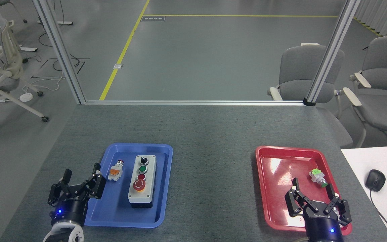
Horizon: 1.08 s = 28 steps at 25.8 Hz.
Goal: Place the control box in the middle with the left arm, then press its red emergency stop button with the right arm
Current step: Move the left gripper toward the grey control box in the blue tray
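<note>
Two trays flanked the bare middle (213, 168) of the felt tabletop in the head view, and the control box (142, 179) lay in the blue tray (166, 188), just to the right of the left arm (79, 186), whose fingers were spread wide and empty at the tray's near-left rim. A small loose switch part (116, 170) sat between that gripper and the box. The red emergency stop button (139, 184) was the control nearest the robot. The right arm (317, 201) hung over the red tray (267, 188), fingers likewise splayed and holding nothing, a green part (318, 177) just beyond them. The box looked rigid, smooth-sided and moderately heavy; gripping across its long sides near mid-length, clear of the buttons, seemed safest.
</note>
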Motion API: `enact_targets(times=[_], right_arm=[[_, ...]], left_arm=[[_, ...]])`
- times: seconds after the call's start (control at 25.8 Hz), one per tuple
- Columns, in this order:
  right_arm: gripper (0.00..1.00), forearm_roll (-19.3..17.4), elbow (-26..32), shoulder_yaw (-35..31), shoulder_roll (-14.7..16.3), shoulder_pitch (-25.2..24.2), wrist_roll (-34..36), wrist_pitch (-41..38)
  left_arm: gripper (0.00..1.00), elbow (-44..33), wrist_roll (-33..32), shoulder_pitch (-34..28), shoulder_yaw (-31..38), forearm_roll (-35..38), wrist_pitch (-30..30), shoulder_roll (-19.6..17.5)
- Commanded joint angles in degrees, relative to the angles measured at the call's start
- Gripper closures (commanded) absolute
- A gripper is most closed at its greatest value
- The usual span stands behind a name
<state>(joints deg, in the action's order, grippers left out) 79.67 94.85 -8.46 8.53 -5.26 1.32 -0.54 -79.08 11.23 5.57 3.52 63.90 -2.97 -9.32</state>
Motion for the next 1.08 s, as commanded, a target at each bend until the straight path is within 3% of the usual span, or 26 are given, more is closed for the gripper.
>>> enact_targets(times=[0.0, 0.46, 0.7, 1.05], right_arm=[[0.01, 0.83, -0.02, 0.02, -0.09, 0.07, -0.01, 0.01], [0.01, 0.83, -0.02, 0.11, -0.01, -0.02, -0.01, -0.07], [0.01, 0.83, -0.02, 0.11, 0.08, -0.11, -0.01, -0.07], [0.01, 0.83, -0.02, 0.11, 0.43, -0.28, -0.01, -0.16]], left_arm=[[0.01, 0.24, 0.28, -0.20, 0.17, 0.00, -0.11, -0.08], [0.01, -0.46, 0.37, -0.82, 0.87, 0.00, -0.28, 0.01], [0.01, -6.35, 0.54, -8.38, 0.26, 1.14, -0.81, 0.45], [0.01, -7.50, 3.88, -11.81, -10.64, 9.23, 3.50, 1.32]])
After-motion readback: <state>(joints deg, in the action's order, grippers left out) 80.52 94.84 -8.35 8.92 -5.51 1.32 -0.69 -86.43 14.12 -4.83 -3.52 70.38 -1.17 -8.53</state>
